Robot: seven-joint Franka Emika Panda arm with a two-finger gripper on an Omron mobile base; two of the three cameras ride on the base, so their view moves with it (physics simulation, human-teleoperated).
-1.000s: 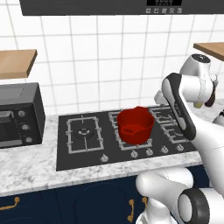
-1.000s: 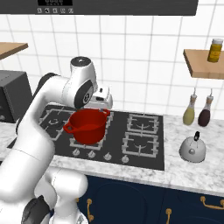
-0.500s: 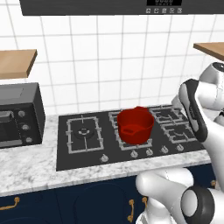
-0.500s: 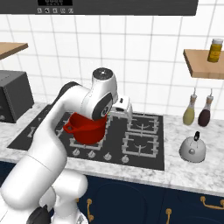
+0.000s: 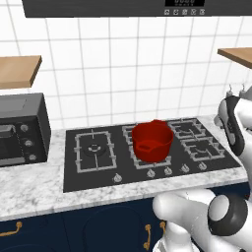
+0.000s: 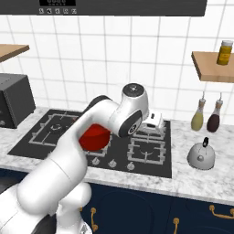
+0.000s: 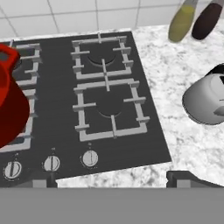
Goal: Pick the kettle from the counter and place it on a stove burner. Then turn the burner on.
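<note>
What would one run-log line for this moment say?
phase: reaching for kettle | gripper: open, empty, over cooktop's right edge | kettle: on counter, untouched | red pot: on middle grate

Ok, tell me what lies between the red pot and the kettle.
In the hand view, two small stacked burner grates on the black cooktop, then bare marble counter, separate the red pot from the kettle.

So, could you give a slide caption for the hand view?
Open gripper above cooktop edge; kettle on counter, right.
</note>
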